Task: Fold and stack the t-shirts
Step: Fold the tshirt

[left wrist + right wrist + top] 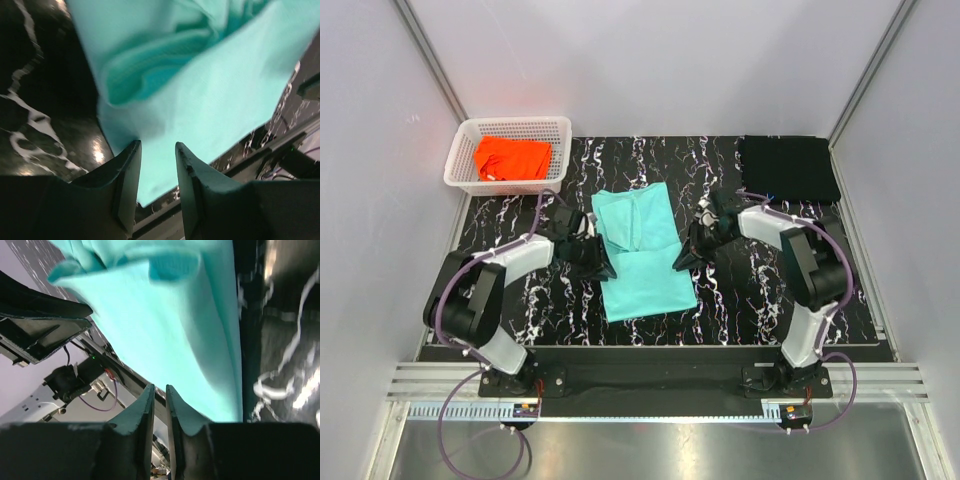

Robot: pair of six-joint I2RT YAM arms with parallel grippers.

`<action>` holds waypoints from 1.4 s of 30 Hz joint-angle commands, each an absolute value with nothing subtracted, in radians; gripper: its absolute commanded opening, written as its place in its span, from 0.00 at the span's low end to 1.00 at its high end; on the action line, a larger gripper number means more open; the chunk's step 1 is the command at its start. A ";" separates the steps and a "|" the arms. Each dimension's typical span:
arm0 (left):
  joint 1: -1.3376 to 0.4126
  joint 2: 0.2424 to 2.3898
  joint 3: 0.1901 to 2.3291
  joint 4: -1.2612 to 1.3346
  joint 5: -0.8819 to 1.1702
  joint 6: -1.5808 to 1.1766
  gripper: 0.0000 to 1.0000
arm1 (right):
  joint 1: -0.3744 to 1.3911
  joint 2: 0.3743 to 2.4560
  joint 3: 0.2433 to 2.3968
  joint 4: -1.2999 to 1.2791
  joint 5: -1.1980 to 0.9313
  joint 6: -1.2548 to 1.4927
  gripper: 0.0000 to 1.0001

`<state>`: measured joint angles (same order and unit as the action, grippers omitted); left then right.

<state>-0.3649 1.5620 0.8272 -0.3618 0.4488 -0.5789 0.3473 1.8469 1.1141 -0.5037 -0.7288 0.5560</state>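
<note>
Well, the mint-teal shirt (645, 270) lies partly folded mid-table between my two hands. My left gripper (157, 145) stands parted at its left hem, though I cannot tell whether cloth is pinched. My right gripper (160, 386) is drawn nearly together at the right hem, with no cloth in the slit. To fold it well, I judge both hands should catch matching edges, lift evenly and lay the fold square, free of wrinkles. I count two shirts: this one and one orange shirt (512, 158) in the single white basket (455, 165), and one flat black mat (788, 168) at the far right corner.
</note>
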 commanded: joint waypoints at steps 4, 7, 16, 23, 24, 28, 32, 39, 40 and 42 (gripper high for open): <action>-0.298 1.678 0.937 -0.270 0.517 -0.543 0.38 | 0.315 2.023 1.272 -0.479 -0.799 0.555 0.21; -0.273 1.741 0.968 -0.270 0.534 -0.526 0.38 | 0.284 2.098 1.327 -0.474 -0.816 0.555 0.20; -0.206 1.864 1.008 -0.302 0.557 -0.466 0.36 | 0.204 2.224 1.419 -0.468 -0.859 0.566 0.20; -0.193 1.758 1.100 -0.408 0.560 -0.442 0.35 | 0.183 2.163 1.405 -0.472 -0.867 0.600 0.21; -0.193 1.734 1.110 -0.429 0.560 -0.452 0.37 | 0.184 2.139 1.405 -0.471 -0.868 0.607 0.21; -0.198 1.655 1.158 -0.443 0.586 -0.495 0.41 | 0.196 2.083 1.431 -0.474 -0.870 0.632 0.22; -0.222 1.672 1.196 -0.437 0.629 -0.518 0.41 | 0.256 2.088 1.482 -0.471 -0.868 0.661 0.22; -0.291 1.814 1.149 -0.238 0.692 -0.627 0.37 | 0.304 2.187 1.542 -0.433 -0.847 0.710 0.22; -0.298 1.857 1.150 -0.221 0.692 -0.635 0.37 | 0.299 2.194 1.546 -0.433 -0.847 0.701 0.22; -0.301 1.894 1.169 -0.195 0.681 -0.626 0.36 | 0.284 2.212 1.539 -0.431 -0.848 0.698 0.22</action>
<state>-0.2974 1.8400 1.1690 -0.2878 0.6487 -0.5949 0.3130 2.1761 1.5219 -0.4389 -0.8555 0.6823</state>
